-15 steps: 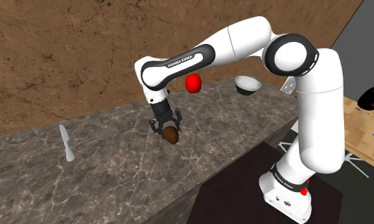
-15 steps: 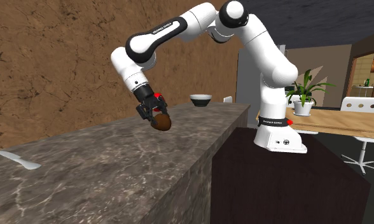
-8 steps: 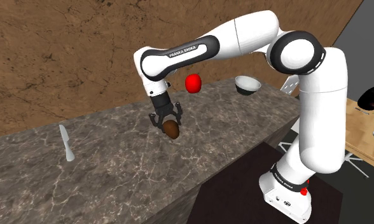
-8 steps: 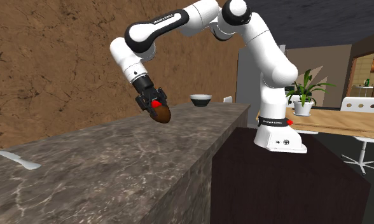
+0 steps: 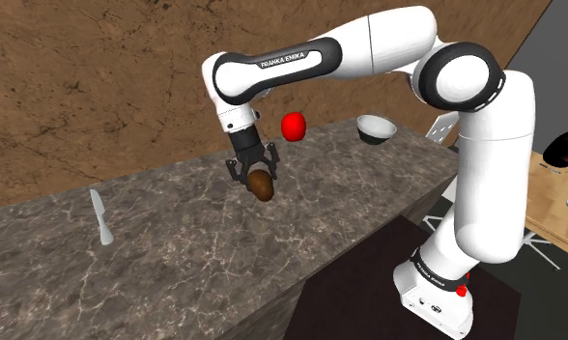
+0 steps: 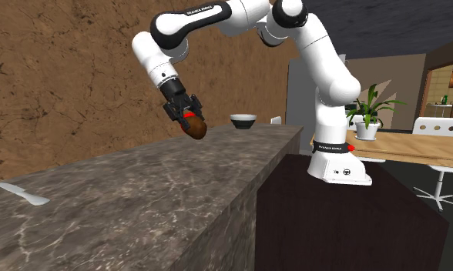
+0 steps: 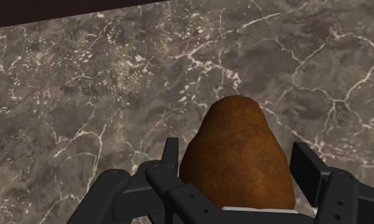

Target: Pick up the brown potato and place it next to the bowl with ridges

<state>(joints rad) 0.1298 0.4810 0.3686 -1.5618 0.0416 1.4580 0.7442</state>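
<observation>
Wrist view has the potato (image 7: pixel 236 159) clasped between the two fingers of the gripper (image 7: pixel 239 167), its rounded end pointing down at the veined dark counter (image 7: pixel 84 95) beneath. Shoulder view adds what lies around it: a red round thing (image 5: pixel 293 127) near the gripper, up and to that view's right, the bowl (image 5: pixel 376 127) well apart further right by the counter's end, and a knife (image 5: pixel 99 216) well off to the left. Second exterior view shows the potato hanging clear above the counter, with a plant (image 6: pixel 369 108) and a table (image 6: pixel 402 148) beyond the arm (image 6: pixel 325 77).
</observation>
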